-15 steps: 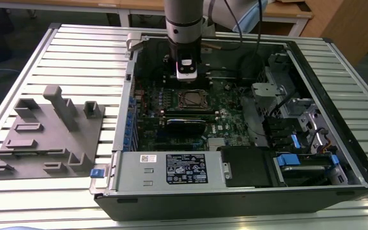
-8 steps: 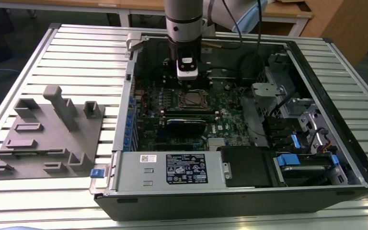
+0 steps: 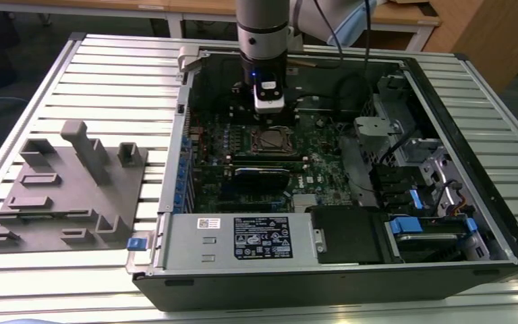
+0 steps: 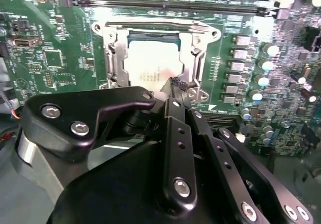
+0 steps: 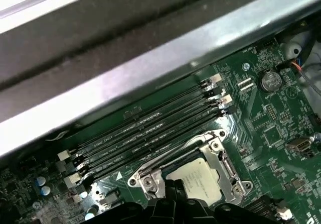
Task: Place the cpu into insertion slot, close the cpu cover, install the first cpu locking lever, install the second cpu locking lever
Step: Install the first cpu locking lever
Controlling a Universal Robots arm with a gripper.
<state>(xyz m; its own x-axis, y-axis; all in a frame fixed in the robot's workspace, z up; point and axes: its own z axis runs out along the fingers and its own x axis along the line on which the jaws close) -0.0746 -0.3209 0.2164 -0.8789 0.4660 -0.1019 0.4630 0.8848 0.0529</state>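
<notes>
The gripper (image 3: 272,120) hangs straight down from the arm inside the open computer case (image 3: 176,177), which lies on the slatted table (image 3: 106,67), and it stands over the insertion slot (image 3: 268,140) on the green motherboard (image 3: 212,145). In both wrist views the cpu (image 4: 150,63) (image 5: 198,180) already lies flat in that slot with its pale metal top facing up. The cpu cover (image 4: 113,58) (image 5: 226,166) lies down around it, so the chip shows through the cover's window. The fingers (image 4: 170,108) are drawn together with no gap visible between their tips. Those tips sit at the edge of the cover on the side nearest the 4 long black memory slots (image 5: 150,128). They pinch nothing there, but whether they touch the frame, I cannot tell. A thin metal lever (image 4: 155,24) runs along the cover's edge nearest the memory slots. On the exterior view's left, a grey fixture block (image 3: 61,189) rests on the table, well apart from the case.
</notes>
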